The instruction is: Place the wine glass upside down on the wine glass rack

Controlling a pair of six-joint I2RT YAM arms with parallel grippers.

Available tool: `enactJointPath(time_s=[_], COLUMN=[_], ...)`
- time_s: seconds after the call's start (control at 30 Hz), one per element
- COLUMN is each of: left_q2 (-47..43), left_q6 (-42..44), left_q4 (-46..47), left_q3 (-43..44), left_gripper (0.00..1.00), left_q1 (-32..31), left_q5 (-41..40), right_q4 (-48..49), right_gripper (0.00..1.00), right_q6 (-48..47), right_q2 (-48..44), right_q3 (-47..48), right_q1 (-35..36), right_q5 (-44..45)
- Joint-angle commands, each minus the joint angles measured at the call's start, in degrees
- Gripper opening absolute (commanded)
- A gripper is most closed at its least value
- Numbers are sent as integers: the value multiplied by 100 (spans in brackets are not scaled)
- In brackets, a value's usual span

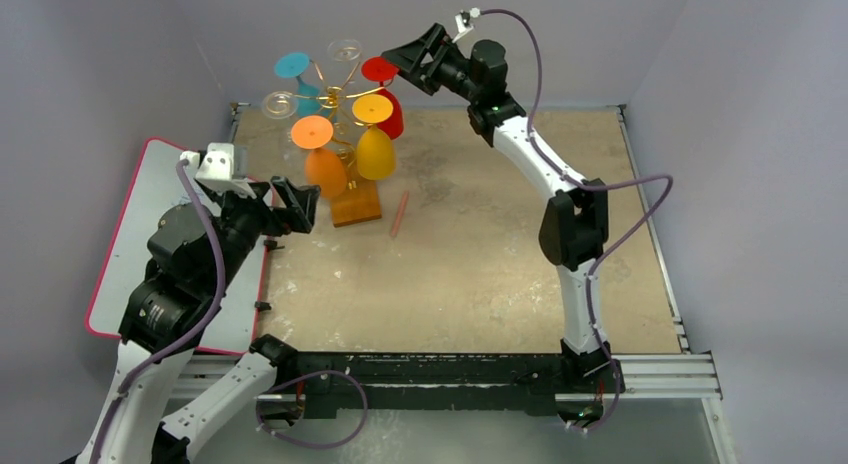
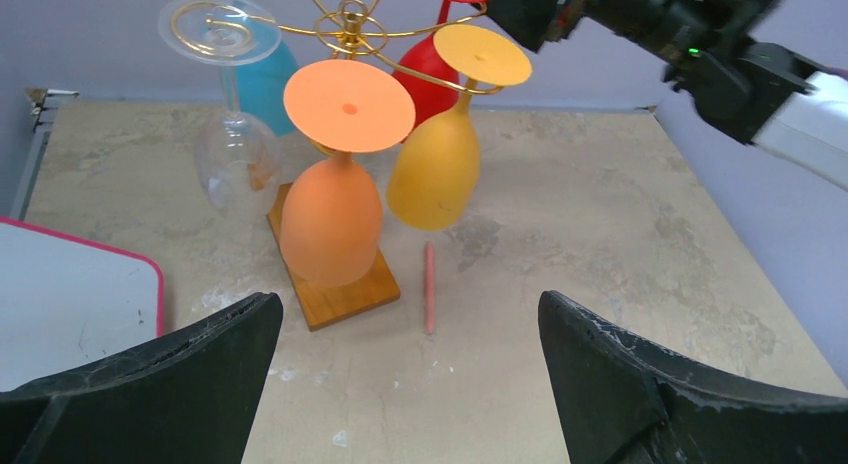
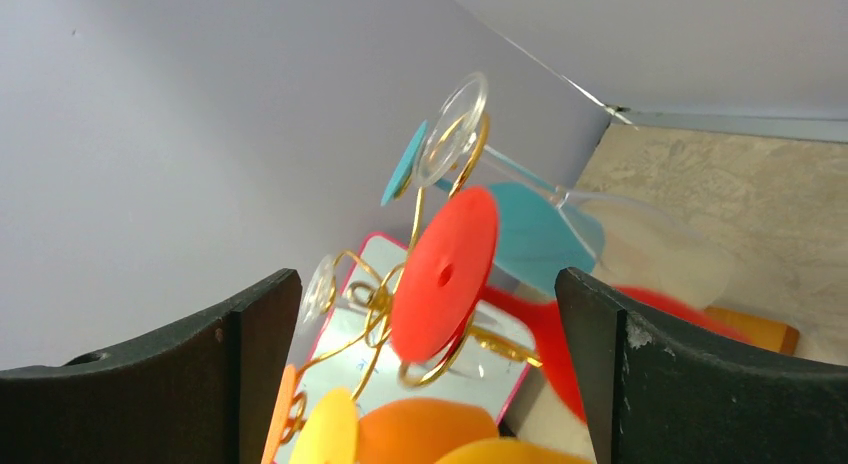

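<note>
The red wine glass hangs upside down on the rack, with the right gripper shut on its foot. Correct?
No: the right gripper is open, jaws clear of the foot of the red wine glass; the right wrist view shows it.

six wine glasses hang upside down on one wine glass rack [image 1: 357,206]: two clear, the far clear glass [image 1: 345,50] and the left clear glass [image 1: 279,104], then one teal glass [image 1: 293,66], one red glass [image 1: 380,69], one yellow glass [image 1: 375,154] and one orange glass [image 1: 325,171]. one thin pink stick [image 1: 400,214] lies on the table [image 1: 480,264] just beside the rack's base. one white board with a pink rim [image 1: 125,234] lies at the table's left edge. two arms, one gripper each: left gripper [image 1: 290,206], right gripper [image 1: 400,62].
</note>
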Motion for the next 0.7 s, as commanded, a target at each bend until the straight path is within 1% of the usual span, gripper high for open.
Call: enactJointPath(time_s=[0.0,0.1,0.2,0.3,0.43,0.57,0.67], left_q2=[325,375,342,395,532,789,828], left_q6=[-353,-600,-988,-1078,-925,-1077,-1222], left_q4=[106,91,163,206,337,233,345], left_q3=[388,457,447,500,613,872,801], left_gripper=[100,100,100,100,100,100,100], left_q1=[-2,-2,-3,-3,-3,-4,-2], left_q5=[-634,-1154,-1649,-1843,-1910,-1881,-1522], right_q4=[334,172,-375,-1017,-1818,-2453,-2745], right_gripper=[100,100,100,100,100,100,100], right_q6=[-483,-941,-1724,-2635,-3635,-4025,-4077], right_q2=[-1230,-1930,-2576,-3256,-4188,-5187,-5841], right_q3=[-839,-1554,-2048,-2494,-3103,-3627,-4174], right_q1=[-109,-175,-218,-219,-221,-216,-214], right_q5=[-34,76,312,592,1073,1536,1562])
